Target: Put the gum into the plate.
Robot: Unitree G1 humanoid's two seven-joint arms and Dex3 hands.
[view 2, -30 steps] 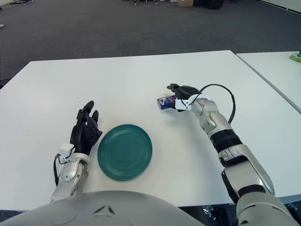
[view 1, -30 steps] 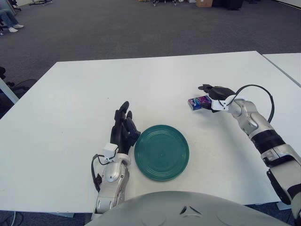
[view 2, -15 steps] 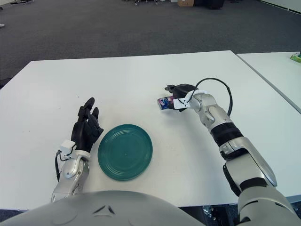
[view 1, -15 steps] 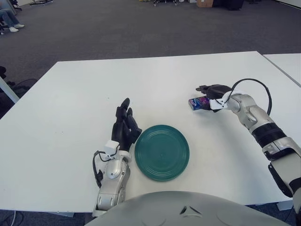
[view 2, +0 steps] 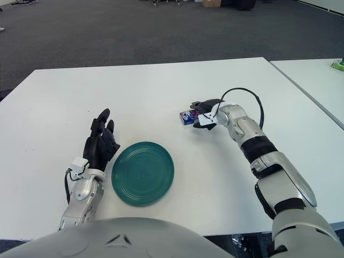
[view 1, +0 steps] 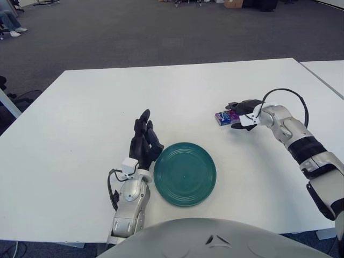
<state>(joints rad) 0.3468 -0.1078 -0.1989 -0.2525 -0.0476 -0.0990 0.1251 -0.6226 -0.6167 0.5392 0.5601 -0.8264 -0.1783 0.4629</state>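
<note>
Right hand (view 1: 240,111) reaches across the table (view 1: 80,107), its dark fingers (view 2: 201,105) open around the gum (view 1: 223,116), which lies on the tabletop well right of and beyond the plate (view 1: 185,173). Left hand (view 1: 143,144) rests just left of the plate, fingers extended and relaxed, holding nothing.

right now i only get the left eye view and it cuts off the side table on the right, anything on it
observer: yes, the right eye view shows a small green item at the frame edge on that side table, well away from the right hand at the gum.
operator: and the right arm past the elbow, my frame crops it
observer: the upper arm shows in part there, crossing the white table's near edge. The left hand rests left of the green plate.
</note>
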